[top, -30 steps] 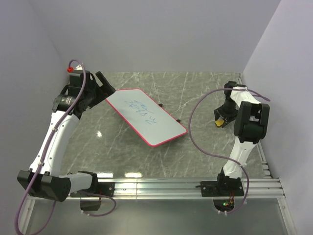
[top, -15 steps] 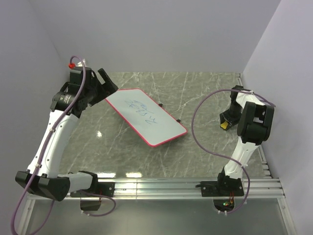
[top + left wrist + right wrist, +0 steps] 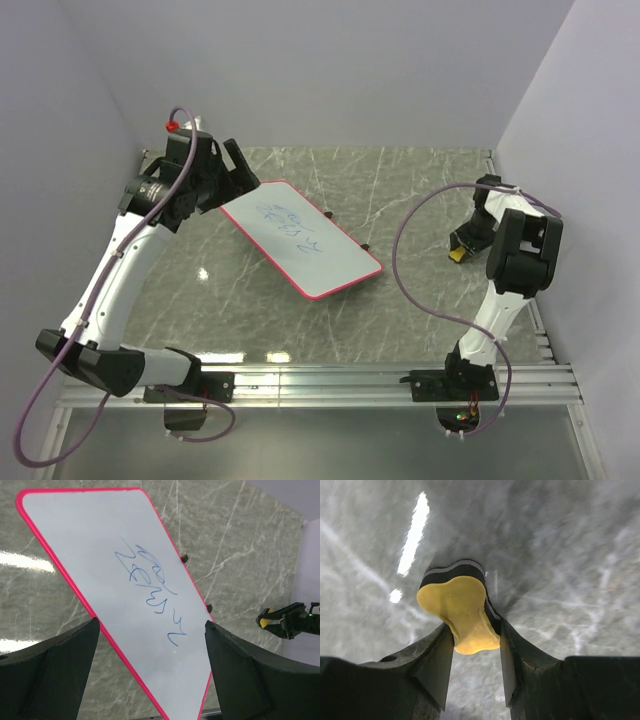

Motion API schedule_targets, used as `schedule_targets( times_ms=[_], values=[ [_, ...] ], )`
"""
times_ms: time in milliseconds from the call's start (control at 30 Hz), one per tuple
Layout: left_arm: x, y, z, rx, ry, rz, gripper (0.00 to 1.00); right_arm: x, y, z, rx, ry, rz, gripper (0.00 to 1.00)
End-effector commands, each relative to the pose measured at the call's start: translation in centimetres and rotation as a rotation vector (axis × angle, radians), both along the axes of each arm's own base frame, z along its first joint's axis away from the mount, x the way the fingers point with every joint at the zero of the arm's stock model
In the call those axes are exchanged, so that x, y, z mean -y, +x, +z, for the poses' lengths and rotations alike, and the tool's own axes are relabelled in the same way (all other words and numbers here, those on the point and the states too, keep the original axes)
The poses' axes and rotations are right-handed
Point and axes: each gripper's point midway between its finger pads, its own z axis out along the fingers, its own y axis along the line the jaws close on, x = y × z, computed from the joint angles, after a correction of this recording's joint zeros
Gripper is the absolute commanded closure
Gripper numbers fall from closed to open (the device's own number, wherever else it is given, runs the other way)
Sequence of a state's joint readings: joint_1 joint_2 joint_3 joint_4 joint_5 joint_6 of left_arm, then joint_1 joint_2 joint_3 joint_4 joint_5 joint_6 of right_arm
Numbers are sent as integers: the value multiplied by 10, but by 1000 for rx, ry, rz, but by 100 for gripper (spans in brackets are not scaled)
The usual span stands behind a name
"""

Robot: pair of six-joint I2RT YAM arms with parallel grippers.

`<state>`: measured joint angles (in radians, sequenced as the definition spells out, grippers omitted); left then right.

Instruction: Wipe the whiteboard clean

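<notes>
A: Entry, top view. Where is the whiteboard (image 3: 300, 238) and how does it lie?

B: On the marble table (image 3: 420, 190), left of centre; long axis runs from about 10 o'clock to 4 o'clock; blue scribble (image 3: 290, 220) sits around the middle, slightly toward 10 o'clock; whether the board lies flat or slightly propped, cannot tell.

A: Claws?

B: Left gripper (image 3: 238, 180) released, jaws spread wide, hovering just beside the board's 10 o'clock corner; its wrist view looks down the board between both fingers. Right gripper (image 3: 475, 625) clenched on a yellow-and-black eraser (image 3: 460, 605), low over the table near the right wall.

A: The relation that matters?

B: From the right gripper the board lies at roughly 9 o'clock, well apart; the scribble is around the board's middle, only slightly toward the far end from it. The left arm is much nearer the board, but the eraser is in the right claw; judgement: the right arm must carry the eraser toward 9 to 10 o'clock, then stroke along the long axis; the left claw looks placed to steady the corner.

A: Containers?

B: None in view.
</notes>
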<state>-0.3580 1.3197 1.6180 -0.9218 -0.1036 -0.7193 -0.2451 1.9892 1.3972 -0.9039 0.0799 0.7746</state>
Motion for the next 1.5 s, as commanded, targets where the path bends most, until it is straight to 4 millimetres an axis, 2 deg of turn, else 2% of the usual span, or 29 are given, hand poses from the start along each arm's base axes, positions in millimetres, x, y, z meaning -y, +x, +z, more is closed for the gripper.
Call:
schedule_targets(
  times_ms=[0, 33, 67, 100, 133, 300, 367, 433, 467, 567, 600, 700, 733, 767, 800, 867, 967, 1067, 1100, 1133, 1200, 1233, 1267, 1333, 1367, 1400, 1433, 1467],
  values=[
    [-6, -10, -20, -74, 45, 8, 8, -18, 20, 23, 146, 82, 39, 100],
    [-7, -12, -23, -77, 29, 31, 7, -30, 25, 37, 199, 133, 57, 100],
    [-8, -20, -14, -38, 0, 22, 7, -35, 30, 46, 228, 151, 75, 100],
    [-5, -23, -24, -46, -25, 25, 4, -42, 33, 54, 253, 175, 91, 100],
    [-5, -30, -20, -29, -51, 20, 3, -53, 37, 67, 289, 207, 124, 100],
    [0, -48, -49, -124, -94, 16, 1, -75, 47, 113, 390, 252, 185, 100],
    [0, -49, -48, -107, -106, 19, 1, -88, 48, 129, 428, 286, 200, 100],
    [2, -49, -57, -131, -105, 10, 0, -97, 47, 140, 453, 305, 213, 100],
    [4, -47, -70, -174, -90, 7, 1, -109, 47, 147, 460, 325, 230, 100],
    [12, -40, -89, -209, -95, -16, 1, -127, 45, 163, 478, 340, 265, 100],
    [14, -40, -101, -228, -95, -21, 1, -140, 44, 166, 484, 352, 292, 100],
    [24, -30, -113, -236, -117, -44, 1, -157, 41, 177, 505, 369, 314, 100],
    [26, -26, -124, -267, -107, -42, 1, -158, 40, 178, 505, 376, 310, 100],
    [28, -23, -127, -276, -105, -46, 1, -158, 40, 180, 506, 374, 308, 100],
    [30, -19, -129, -272, -106, -51, 1, -168, 37, 180, 497, 377, 335, 100],
    [33, -14, -137, -278, -103, -64, 2, -167, 34, 179, 488, 360, 344, 100],
    [39, 1, -136, -248, -96, -83, 7, -166, 29, 177, 476, 346, 352, 100],
    [43, 14, -142, -237, -68, -118, 40, -164, 24, 177, 471, 340, 359, 100],
    [45, 19, -138, -222, -54, -140, 62, -164, 23, 177, 473, 340, 358, 100],
    [47, 24, -146, -238, -36, -152, 72, -165, 21, 177, 471, 343, 363, 100],
    [47, 35, -142, -206, 14, -191, 100, -165, 18, 180, 476, 341, 370, 100],
    [48, 40, -149, -212, 41, -216, 100, -165, 15, 180, 474, 341, 374, 100],
    [50, 47, -145, -184, 54, -243, 100, -165, 13, 181, 474, 341, 376, 100],
    [54, 56, -153, -171, 111, -330, 100, -166, 8, 181, 475, 341, 380, 100],
    [58, 63, -148, -144, 119, -361, 100, -167, 6, 181, 478, 343, 388, 100],
    [59, 66, -149, -129, 150, -403, 100, -171, 2, 184, 487, 354, 401, 100],
    [64, 70, -159, -146, 155, -438, 100, -174, -1, 182, 482, 362, 409, 100],
    [67, 78, -155, -129, 162, -458, 100, -179, 0, 184, 504, 372, 426, 100]
  ],
)
